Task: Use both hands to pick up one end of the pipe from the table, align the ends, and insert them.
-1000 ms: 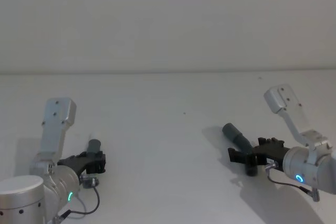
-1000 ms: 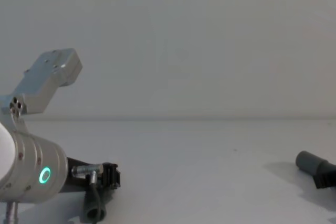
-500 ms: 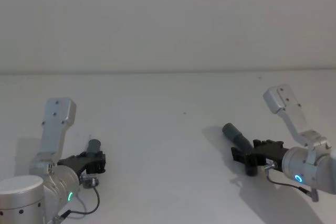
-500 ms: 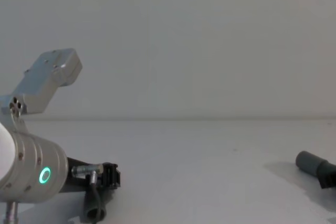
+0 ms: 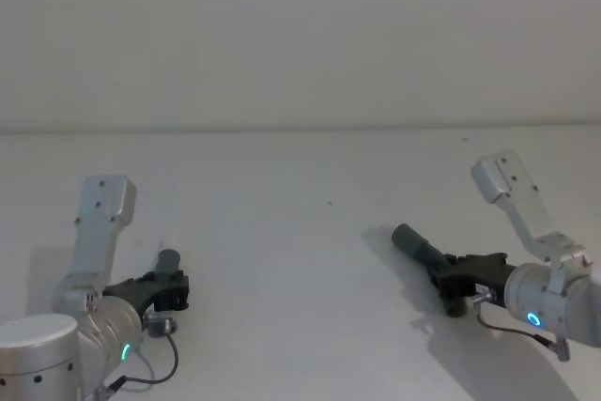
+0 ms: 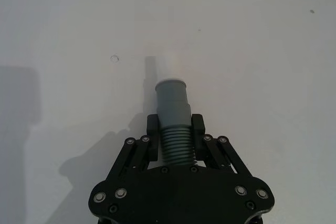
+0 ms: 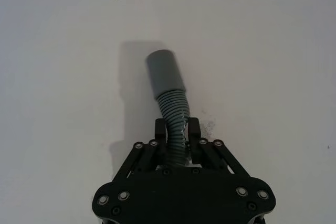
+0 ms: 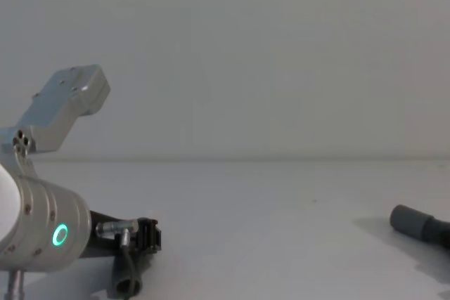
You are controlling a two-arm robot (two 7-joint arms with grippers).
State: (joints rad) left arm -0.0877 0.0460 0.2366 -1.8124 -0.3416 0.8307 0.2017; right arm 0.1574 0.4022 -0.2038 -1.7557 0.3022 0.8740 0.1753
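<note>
On my left, the left gripper (image 5: 175, 288) sits low toward the counter's (image 5: 300, 194) left edge on the near side. In the left wrist view its jaws are drawn in tight on the ribbed part of the pipe (image 6: 176, 148), just behind the grey cuff (image 6: 172, 97). A short white tip (image 6: 164, 65) pokes out of that cuff toward the far edge.

The right gripper (image 5: 451, 279) is low toward the right edge. Its jaws pinch the ribbed stretch of the other pipe length (image 7: 176, 111), a little back from the plain socket cuff (image 7: 165, 72). That cuff angles toward the middle of the counter and throws a shadow beside itself. I can't tell whether either end is clear of the surface. The two ends are well apart.
</note>
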